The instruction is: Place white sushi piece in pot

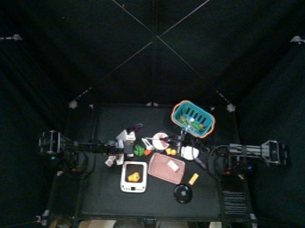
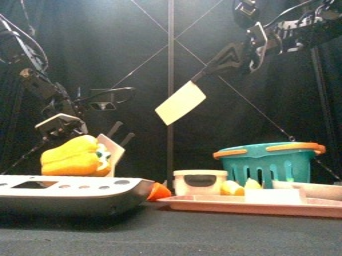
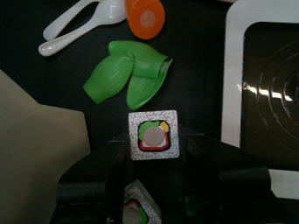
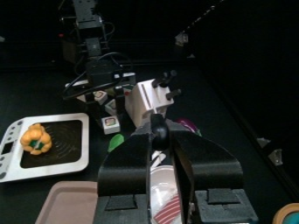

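"The white sushi piece point(image 3: 156, 137), where was it?"

"Flat on the black table point(image 1: 107, 125), right between the jaws of the left gripper point(image 3: 156, 149). Those jaws stood wide, one on each side of it. I couldn't tell whether they touched it."

"What was the biggest thing around it?"

"A white-rimmed black slab point(image 3: 232, 79) just to one side, with a yellow pepper point(image 4: 38, 137) sitting on it. Across from that lay a pink tray point(image 2: 267, 205), and a teal basket point(image 2: 271, 160) stood behind the tray."

"And the other arm?"

"The right gripper point(image 2: 203, 76) hung high over the middle of the table, closed on a cleaver with a pale square blade point(image 2: 181, 102) that dangled tilted from it."

"Anything smaller near the sushi?"

"A green leaf point(image 3: 131, 74) just beyond it, close but apart. Farther out were a white spoon point(image 3: 79, 22) and, beside the spoon's bowl, a small orange piece point(image 3: 149, 16)."
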